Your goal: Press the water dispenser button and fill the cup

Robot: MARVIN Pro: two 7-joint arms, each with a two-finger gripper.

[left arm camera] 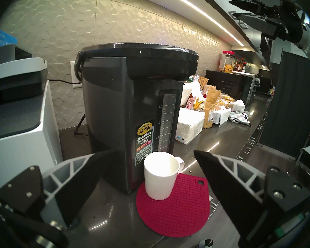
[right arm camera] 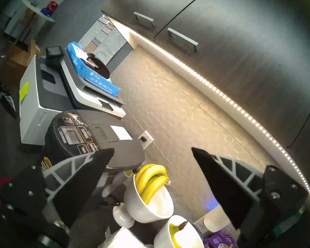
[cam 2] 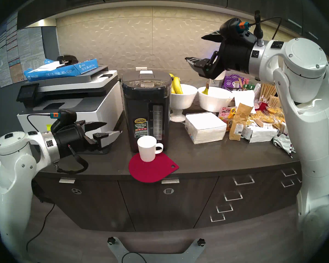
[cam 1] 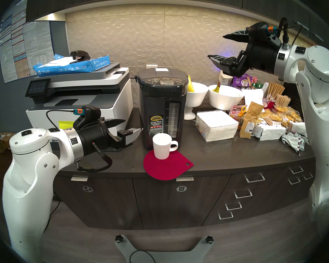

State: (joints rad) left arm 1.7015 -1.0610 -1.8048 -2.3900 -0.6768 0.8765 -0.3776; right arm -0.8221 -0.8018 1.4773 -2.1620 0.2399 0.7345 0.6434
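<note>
The dark grey water dispenser [cam 1: 161, 108] [left arm camera: 118, 108] stands mid-counter. Its DISPENSE button [cam 1: 165, 79] [right arm camera: 84, 134] is on the top panel, with nothing touching it. The white cup [cam 1: 162, 145] [left arm camera: 159, 177] stands upright against the dispenser's front on a red mat [cam 1: 171, 169], and its inside looks empty. My left gripper [cam 1: 133, 125] [left arm camera: 155, 151] is open and empty, low beside the dispenser's left side. My right gripper [cam 1: 216, 46] [right arm camera: 152, 148] is open and empty, held high to the right of the dispenser above the bowls.
A white-grey printer [cam 1: 80, 97] with a blue paper ream [cam 1: 72, 66] stands left of the dispenser. Two white footed bowls [cam 1: 197, 93] with bananas [right arm camera: 152, 181], a napkin stack [cam 1: 217, 126] and snack packets [cam 1: 279, 116] crowd the right. Dark cabinets [right arm camera: 222, 45] hang overhead.
</note>
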